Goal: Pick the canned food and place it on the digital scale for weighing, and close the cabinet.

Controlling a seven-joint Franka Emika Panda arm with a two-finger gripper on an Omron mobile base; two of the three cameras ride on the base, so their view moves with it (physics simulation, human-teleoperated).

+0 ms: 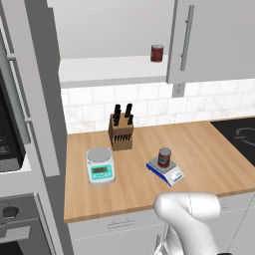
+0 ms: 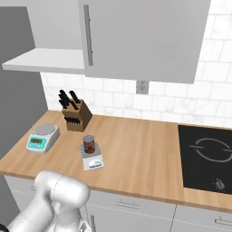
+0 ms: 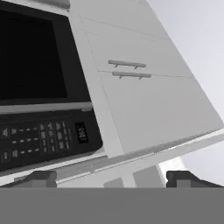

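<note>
Canned food [image 1: 164, 157] set upright on digital scale [image 1: 166, 172]; gripper [image 3: 111, 178] spread open, empty, well apart; cabinet [image 1: 211, 40] door open

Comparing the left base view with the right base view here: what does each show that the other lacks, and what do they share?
Left base view alone: a maroon can on the open cabinet shelf, and the oven column.
Right base view alone: most of the black cooktop.
Both: the canned food standing on the digital scale, the white-and-teal scale and the knife block.
</note>
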